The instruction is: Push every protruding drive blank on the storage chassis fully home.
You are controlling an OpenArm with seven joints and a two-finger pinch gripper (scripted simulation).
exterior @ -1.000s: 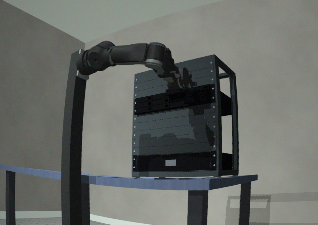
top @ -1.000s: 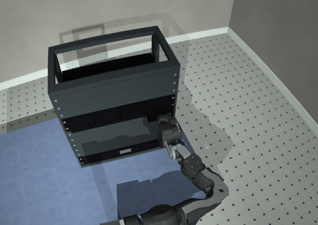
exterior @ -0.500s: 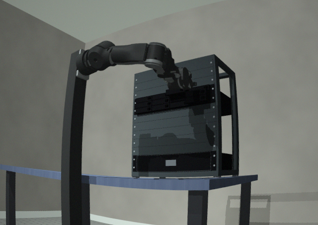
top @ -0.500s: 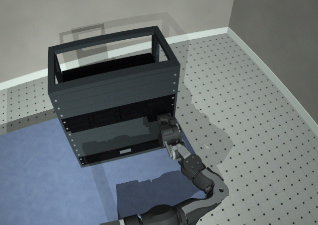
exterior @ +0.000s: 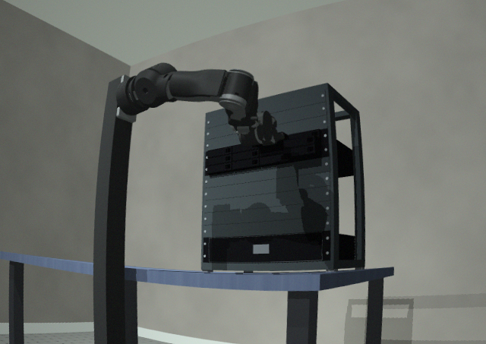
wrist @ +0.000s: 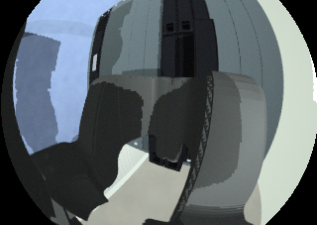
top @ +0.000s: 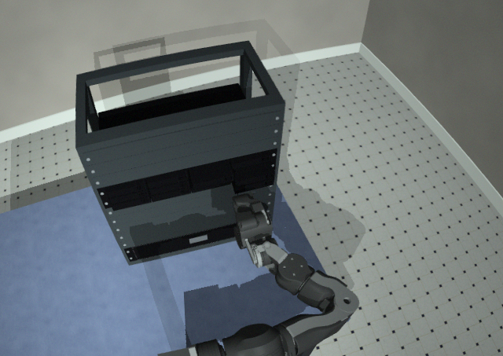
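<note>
The dark rack [top: 178,141] stands on the blue table; it also shows in the exterior view [exterior: 279,179]. The storage chassis [top: 186,179] with its rows of black drive blanks [exterior: 266,152] sits in the upper half of the rack front. My gripper [top: 242,201] [exterior: 276,135] is shut and empty, close in front of the right part of the chassis. In the wrist view the closed fingers [wrist: 174,146] fill the foreground, with the black blanks [wrist: 185,27] beyond them. I cannot tell from these views which blank stands out. The arm hides part of the chassis.
Grey blanking panels cover the rack front above and below the chassis. A black unit with a white label [top: 197,240] sits at the rack's bottom [exterior: 260,248]. The arm's dark post [exterior: 112,215] stands left of the rack. The table edge [exterior: 353,279] lies just beyond the rack's right side.
</note>
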